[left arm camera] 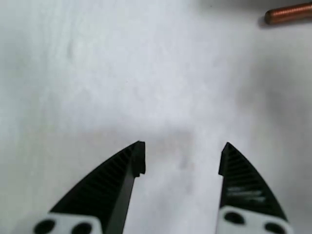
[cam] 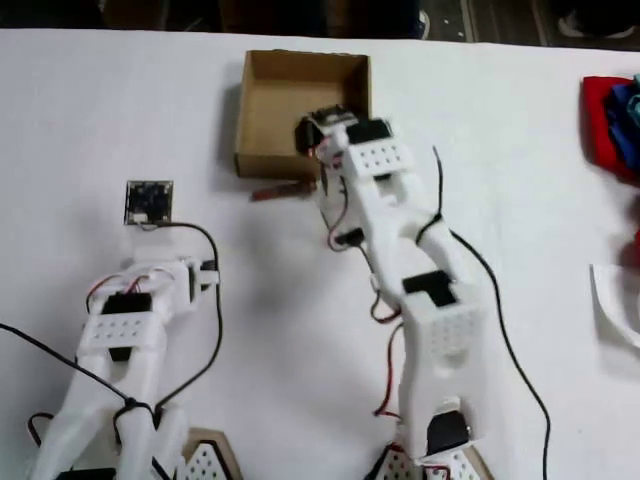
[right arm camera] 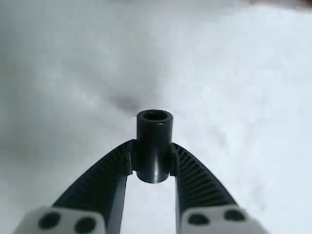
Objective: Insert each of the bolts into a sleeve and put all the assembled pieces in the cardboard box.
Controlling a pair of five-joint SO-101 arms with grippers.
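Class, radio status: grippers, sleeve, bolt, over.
Left gripper open, empty. Right gripper shut on black sleeve. Copper bolt loose on table, beside cardboard box.

White table [cam: 530,130], dark floor [cam: 150,12] beyond its far edge, red and blue cloth [cam: 610,115] on it

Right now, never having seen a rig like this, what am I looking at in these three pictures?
Two small robot arms stand side by side at a white table. One picture looks down from above; the other two come from cameras on the arms' wrists. On the table are a cardboard box and, beside its near wall, a copper-coloured bolt. The right gripper is shut on a black sleeve. The left gripper is open above the table.
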